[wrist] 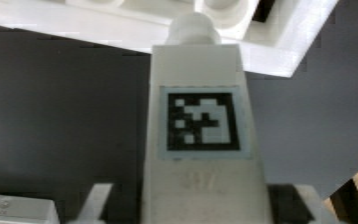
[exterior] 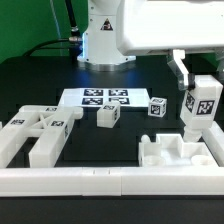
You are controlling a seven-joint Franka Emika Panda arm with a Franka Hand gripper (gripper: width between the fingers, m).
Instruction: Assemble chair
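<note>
Claw (exterior: 192, 92) is clamped on a white leg bar (exterior: 198, 112). The bar is upright with its tag facing the exterior camera. In the wrist view the same leg bar (wrist: 201, 120) runs straight out from between the fingers (wrist: 105, 203), and its far end reaches toward the seat block (wrist: 238, 20). The seat block (exterior: 172, 152) sits right below the claw. The bar's lower end is at the block's raised walls, the nearest things crowding it — cannot tell if it touches or is seated. The border rail (exterior: 100, 182) runs along the near side of the seat block, close against it. One small tagged block (exterior: 158, 107) is near the claw toward the exterior view's left, and a second tagged block (exterior: 108, 116) lies further that way. The marker board (exterior: 105, 97) lies flat on the black table (exterior: 40, 85) beyond those blocks, well apart from the claw. The other chair parts (exterior: 35, 132) — slabs and bars bunched together — sit far from the claw at the exterior view's left, next to the rail.
</note>
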